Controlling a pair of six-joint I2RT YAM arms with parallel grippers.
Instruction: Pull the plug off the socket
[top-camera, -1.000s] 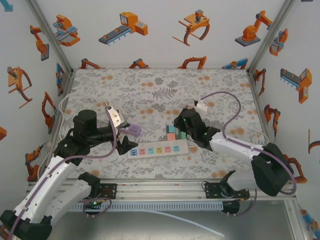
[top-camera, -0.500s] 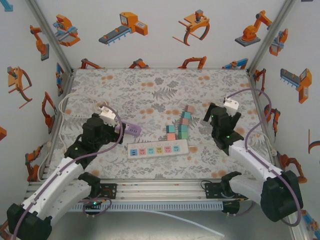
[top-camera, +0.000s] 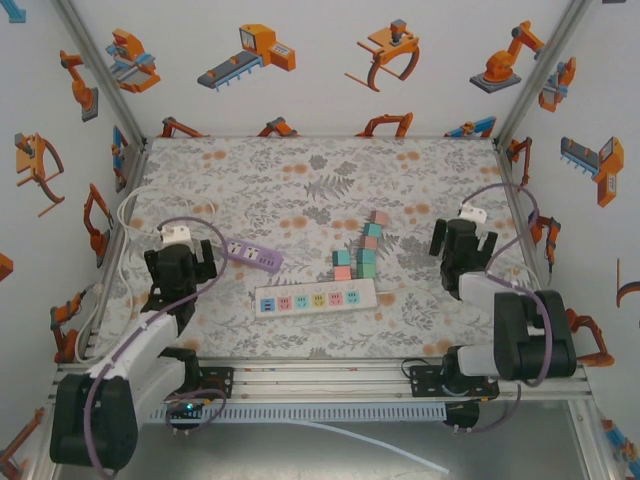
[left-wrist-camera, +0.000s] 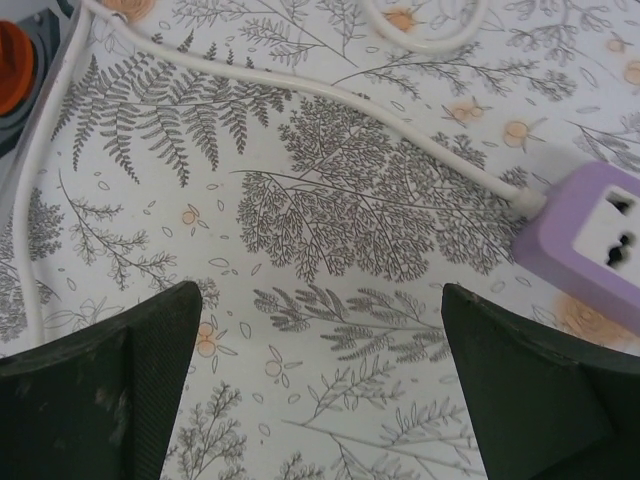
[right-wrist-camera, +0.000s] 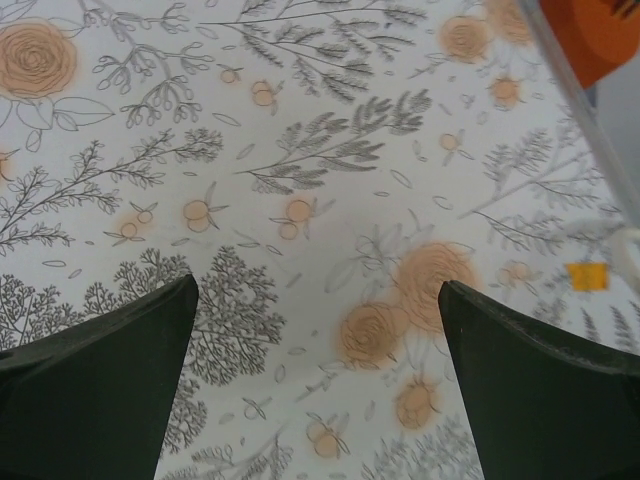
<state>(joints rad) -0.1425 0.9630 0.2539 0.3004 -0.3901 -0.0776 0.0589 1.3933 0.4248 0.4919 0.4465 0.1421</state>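
The left gripper (left-wrist-camera: 320, 330) stands wide open over the mat (left-wrist-camera: 330, 200), holding nothing. The right gripper (right-wrist-camera: 318, 330) gapes just as wide and is just as empty. Near the left one lies the purple socket (left-wrist-camera: 590, 250), its white cord (left-wrist-camera: 300, 85) trailing off leftward, apart from the white strip (top-camera: 315, 298) between the arms. Nothing looks plugged in, so the pull seems done, and both arms sit aside to keep clear.

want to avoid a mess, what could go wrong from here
The white cable runs just ahead of the open left claw and could snag if it advances. The purple power strip lies beside that claw, so a sideways sweep may shove it. The coloured blocks by the white strip could scatter if bumped.
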